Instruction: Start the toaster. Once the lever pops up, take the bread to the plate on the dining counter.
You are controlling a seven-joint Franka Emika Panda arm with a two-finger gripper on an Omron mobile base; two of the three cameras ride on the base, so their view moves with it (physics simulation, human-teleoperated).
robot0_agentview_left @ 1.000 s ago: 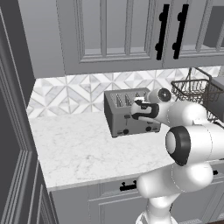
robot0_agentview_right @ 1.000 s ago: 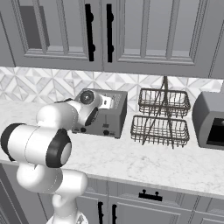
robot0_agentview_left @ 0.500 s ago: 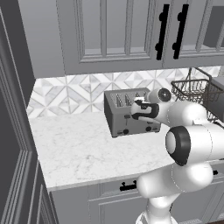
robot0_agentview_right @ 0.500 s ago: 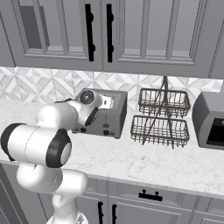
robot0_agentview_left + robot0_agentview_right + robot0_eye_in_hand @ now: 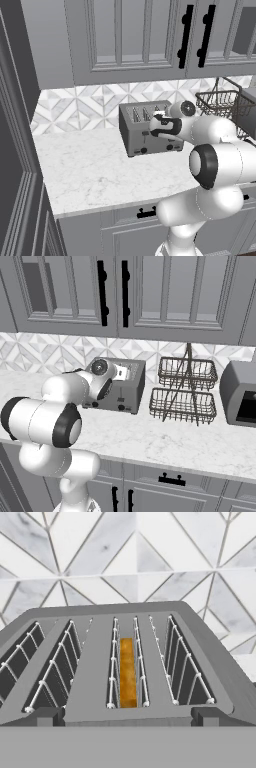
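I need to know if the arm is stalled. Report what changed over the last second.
Nothing visibly changed. The white arm's gripper stays at the front of the boxy grey metal toaster, and the wire baskets stand as before. The orange-tan bread sits in a slot.

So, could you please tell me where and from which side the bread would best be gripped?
Grip the bread by its top edge, coming straight down from above. It stands on edge, sunk in the third slot from the left of the toaster, between wire guides, so probably only that narrow upper edge is reachable.
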